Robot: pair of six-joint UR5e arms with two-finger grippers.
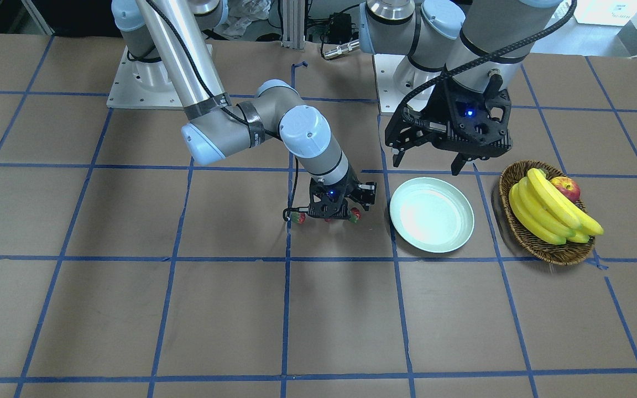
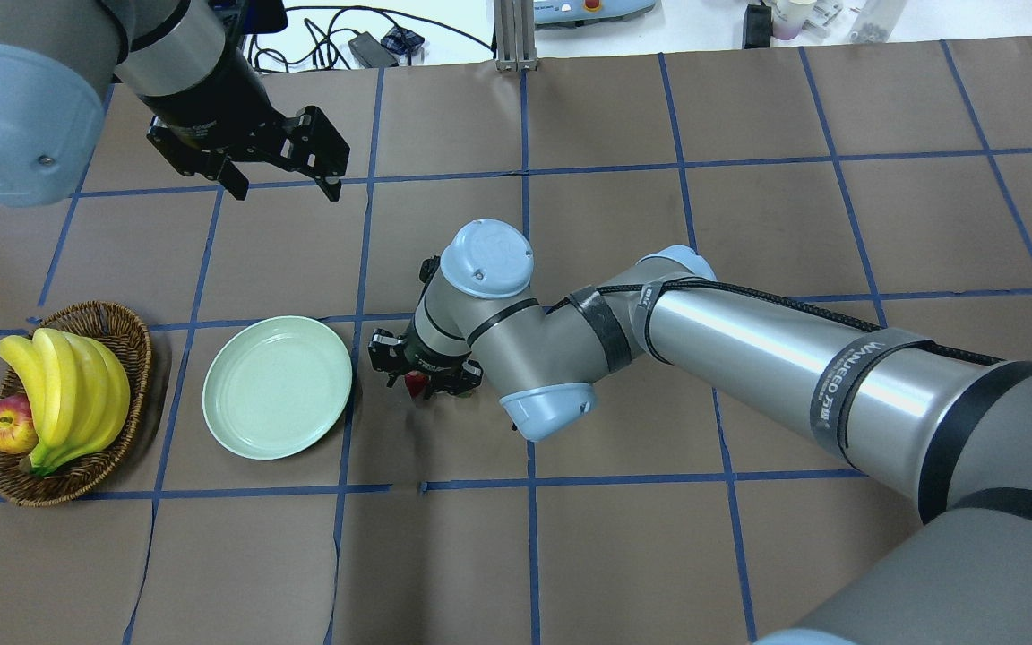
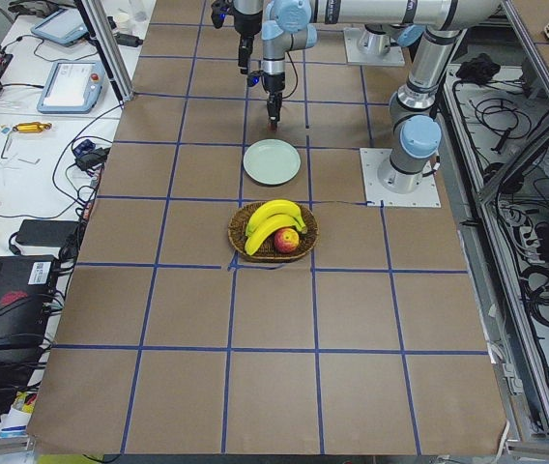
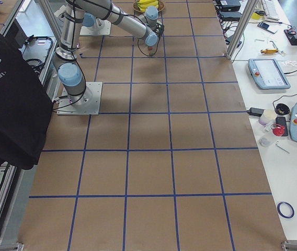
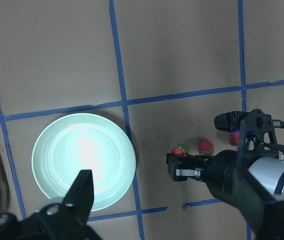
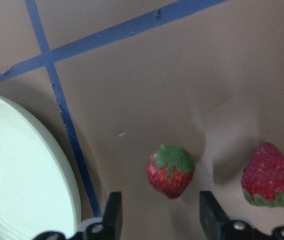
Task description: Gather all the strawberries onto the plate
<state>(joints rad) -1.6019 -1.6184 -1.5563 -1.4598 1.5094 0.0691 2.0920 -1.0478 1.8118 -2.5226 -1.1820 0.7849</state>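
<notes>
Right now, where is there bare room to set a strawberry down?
The plate is bare all over. The table is bare between plate and basket, and across the operators' side. It is crowded at the right end effector, among the strawberries.

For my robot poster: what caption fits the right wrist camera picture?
The right gripper, jaws open, hangs over a strawberry beside the plate.

Prob. robotics lab, teach pendants (image 4: 267,73), cables (image 3: 543,282), taped-grid table (image 1: 130,309)

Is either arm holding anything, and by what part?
Nothing held: right end effector open over a strawberry, left end effector open, empty.
</notes>
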